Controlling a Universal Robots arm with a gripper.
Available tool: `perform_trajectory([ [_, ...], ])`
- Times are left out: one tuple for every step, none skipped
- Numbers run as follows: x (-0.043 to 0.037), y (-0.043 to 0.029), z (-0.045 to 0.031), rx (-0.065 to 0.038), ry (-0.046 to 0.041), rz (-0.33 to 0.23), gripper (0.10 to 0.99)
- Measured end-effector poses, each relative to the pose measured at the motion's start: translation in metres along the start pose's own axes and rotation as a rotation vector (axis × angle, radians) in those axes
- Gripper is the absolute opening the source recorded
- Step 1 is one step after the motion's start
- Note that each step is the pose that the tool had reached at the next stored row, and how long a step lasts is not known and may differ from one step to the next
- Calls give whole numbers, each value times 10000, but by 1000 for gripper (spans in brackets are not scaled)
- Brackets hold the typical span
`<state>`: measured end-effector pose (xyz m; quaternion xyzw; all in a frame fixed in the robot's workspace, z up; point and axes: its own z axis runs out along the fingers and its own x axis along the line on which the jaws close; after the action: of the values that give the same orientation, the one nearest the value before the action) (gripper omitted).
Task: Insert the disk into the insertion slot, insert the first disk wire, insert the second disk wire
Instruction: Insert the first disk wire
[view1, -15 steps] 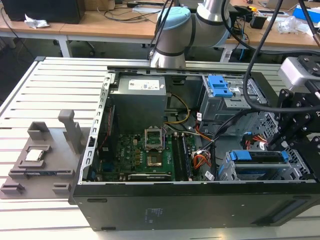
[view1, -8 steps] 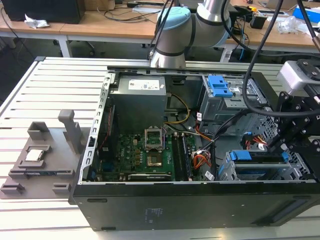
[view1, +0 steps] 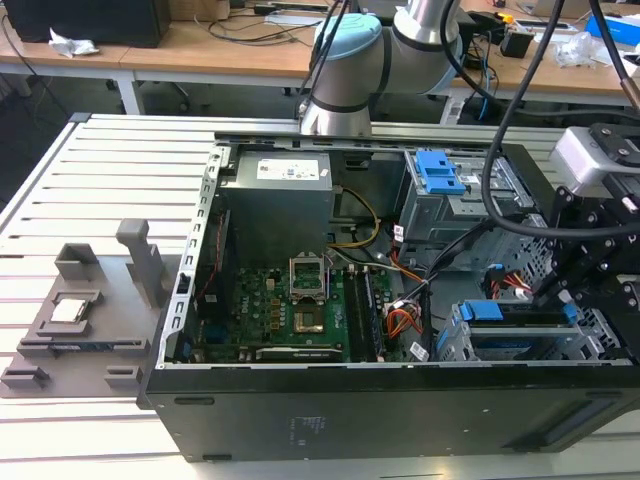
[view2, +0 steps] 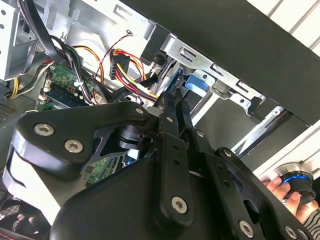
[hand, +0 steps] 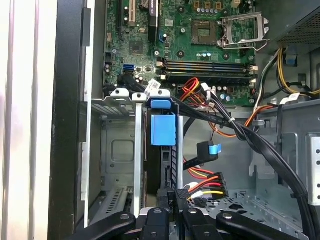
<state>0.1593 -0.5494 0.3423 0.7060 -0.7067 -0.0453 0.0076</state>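
Observation:
The disk (view1: 520, 330), grey in a bright blue frame (hand: 162, 127), lies in the insertion slot (view1: 455, 340), the low silver cage at the case's front corner on the exterior view's right. My gripper (view2: 172, 102) is shut, and its thin black fingers (hand: 167, 197) point at the disk's near end, just behind the blue frame (view2: 195, 82). I cannot tell whether they touch it. Beside the disk hang a loose black plug with a blue tab (hand: 207, 150) and a black plug on red, yellow and black wires (hand: 205, 184). Neither plug is in the disk.
The open case holds the motherboard (view1: 300, 310), the power supply (view1: 278, 200) and a taller grey cage with a blue latch (view1: 438, 170). Black cables (hand: 260, 145) cross beside the slot. A grey fixture (view1: 80, 310) sits on the slatted table. A hand (view2: 287, 192) holds a knob outside the case.

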Motion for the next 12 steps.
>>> perform_trajectory([
  [0,2,4,0,1,0,173],
  [0,4,10,0,2,-1,173],
  [1,5,17,0,1,0,173],
  [1,5,21,-1,0,0,173],
  [1,5,22,0,3,0,173],
  [1,5,23,-1,4,0,173],
  [1,4,25,-1,2,0,173],
  [1,5,25,0,2,0,173],
  [1,4,26,0,1,0,173],
  [2,4,26,0,2,0,173],
  [1,4,28,0,3,0,173],
  [2,4,30,0,3,0,173],
])
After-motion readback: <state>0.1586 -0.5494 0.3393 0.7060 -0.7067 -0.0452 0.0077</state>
